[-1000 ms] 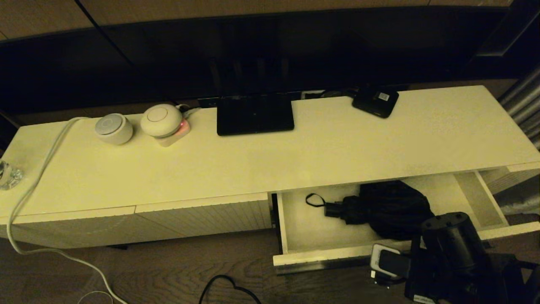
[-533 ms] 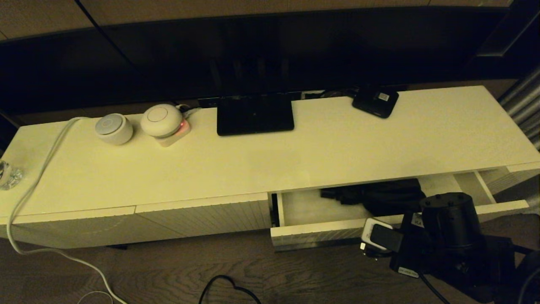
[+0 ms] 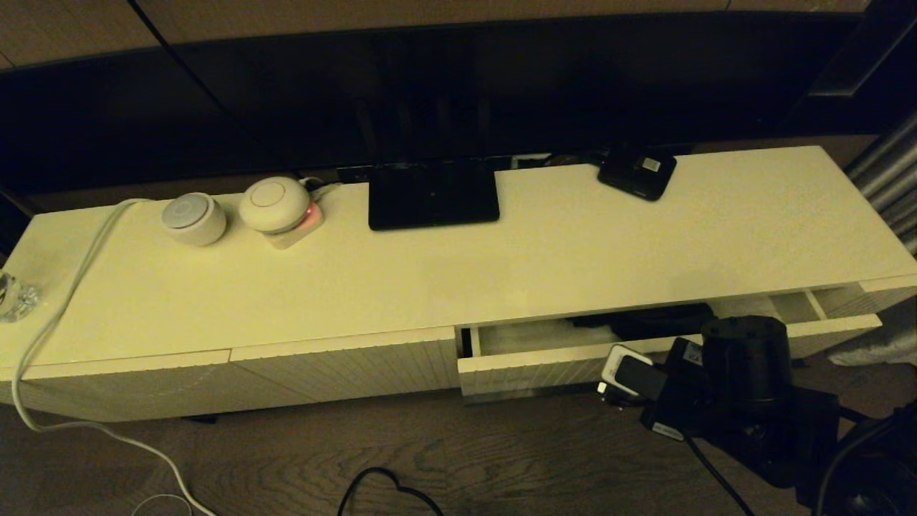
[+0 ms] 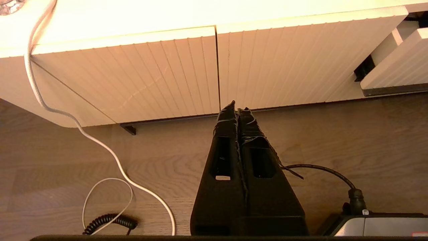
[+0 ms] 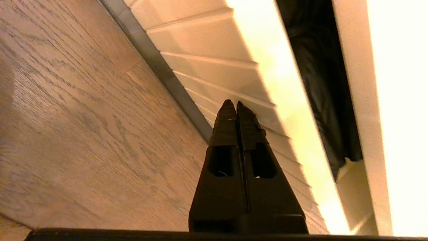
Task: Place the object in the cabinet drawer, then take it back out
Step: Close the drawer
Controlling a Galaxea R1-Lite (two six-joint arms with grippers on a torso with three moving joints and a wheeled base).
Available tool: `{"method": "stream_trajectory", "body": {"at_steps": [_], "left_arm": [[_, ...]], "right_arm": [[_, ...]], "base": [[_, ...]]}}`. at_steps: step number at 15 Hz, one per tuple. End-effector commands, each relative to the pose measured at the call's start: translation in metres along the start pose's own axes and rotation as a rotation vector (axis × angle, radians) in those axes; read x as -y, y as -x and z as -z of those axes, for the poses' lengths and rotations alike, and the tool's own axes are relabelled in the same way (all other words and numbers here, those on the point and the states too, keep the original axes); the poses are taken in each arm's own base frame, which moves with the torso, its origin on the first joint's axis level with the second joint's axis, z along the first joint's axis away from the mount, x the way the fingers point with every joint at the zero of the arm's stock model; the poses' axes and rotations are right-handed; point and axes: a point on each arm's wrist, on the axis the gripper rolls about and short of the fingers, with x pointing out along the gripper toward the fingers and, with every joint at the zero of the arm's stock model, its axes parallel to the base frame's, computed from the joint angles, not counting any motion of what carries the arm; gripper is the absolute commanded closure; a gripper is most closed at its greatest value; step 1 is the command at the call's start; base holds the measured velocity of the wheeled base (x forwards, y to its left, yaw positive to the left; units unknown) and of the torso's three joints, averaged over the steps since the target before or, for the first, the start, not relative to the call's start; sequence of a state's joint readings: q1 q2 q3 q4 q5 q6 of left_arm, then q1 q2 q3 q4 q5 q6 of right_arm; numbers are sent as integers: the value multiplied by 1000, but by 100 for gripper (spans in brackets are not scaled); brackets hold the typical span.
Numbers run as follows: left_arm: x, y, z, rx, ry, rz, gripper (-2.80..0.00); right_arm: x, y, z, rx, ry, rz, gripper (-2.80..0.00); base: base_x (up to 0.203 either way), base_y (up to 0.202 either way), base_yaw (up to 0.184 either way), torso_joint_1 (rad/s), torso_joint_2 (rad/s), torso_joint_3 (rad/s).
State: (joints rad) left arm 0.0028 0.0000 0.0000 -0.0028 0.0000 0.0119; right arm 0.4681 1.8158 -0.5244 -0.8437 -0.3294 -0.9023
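The wide, shallow cream-white drawer with a finely ribbed front (image 3: 530, 367) is seen nearly pushed in, only a narrow gap being left between its front and the long cream cabinet top (image 3: 501, 265). Through that gap a strip of the black folding umbrella with bunched fabric (image 3: 648, 320) is visible, lying inside the drawer toward its middle and mostly covered by the cabinet top. In the right wrist view the same dark fabric (image 5: 317, 83) is seen in the slot between drawer front and cabinet edge.

The right gripper (image 5: 233, 104) is held with its two black fingers pressed together, nothing between them, and its tips are set against the ribbed face of the drawer front, above the dark strip along its lower edge (image 5: 157, 63). The umbrella lies beyond the drawer front from the gripper, apart from it and untouched. In the head view the right arm is seen low in front of the drawer's right half.

The left gripper (image 4: 236, 106) is also closed on nothing, its fingers together, and is held over the wooden floor (image 4: 100, 157) before the closed ribbed cream panels (image 4: 160, 73) on the cabinet's left part, well apart from the drawer. A white cable (image 4: 60, 110) is trailed down past those panels onto the floor.
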Motion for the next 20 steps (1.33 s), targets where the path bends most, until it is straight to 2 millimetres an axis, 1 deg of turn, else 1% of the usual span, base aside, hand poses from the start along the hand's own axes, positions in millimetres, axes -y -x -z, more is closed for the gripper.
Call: {"method": "stream_trajectory", "body": {"at_steps": [1,3,9,13,15,17,20], "left_arm": [[0,0,0,-1,0,0,0],[0,0,0,-1,0,0,0],[0,0,0,-1,0,0,0],[0,0,0,-1,0,0,0],[0,0,0,-1,0,0,0],[0,0,0,-1,0,0,0],[0,0,0,-1,0,0,0]], "right_arm": [[1,-7,-1,-5,0,6,0],[10,-10,-5,13,-14,33,0],[20,-16,-10,29,-35,72,0],[26,-23,-12,48,-68,116,0],[23,-24,-10,49,-70,122,0],[24,-10,-7,50,-64,120,0],[21,31,6,26,-37,70,0]], "base": [[0,0,0,0,0,0],[0,0,0,0,0,0],[0,0,0,0,0,0],[0,0,0,0,0,0],[0,0,0,0,0,0],[0,0,0,0,0,0],[0,0,0,0,0,0]]}}
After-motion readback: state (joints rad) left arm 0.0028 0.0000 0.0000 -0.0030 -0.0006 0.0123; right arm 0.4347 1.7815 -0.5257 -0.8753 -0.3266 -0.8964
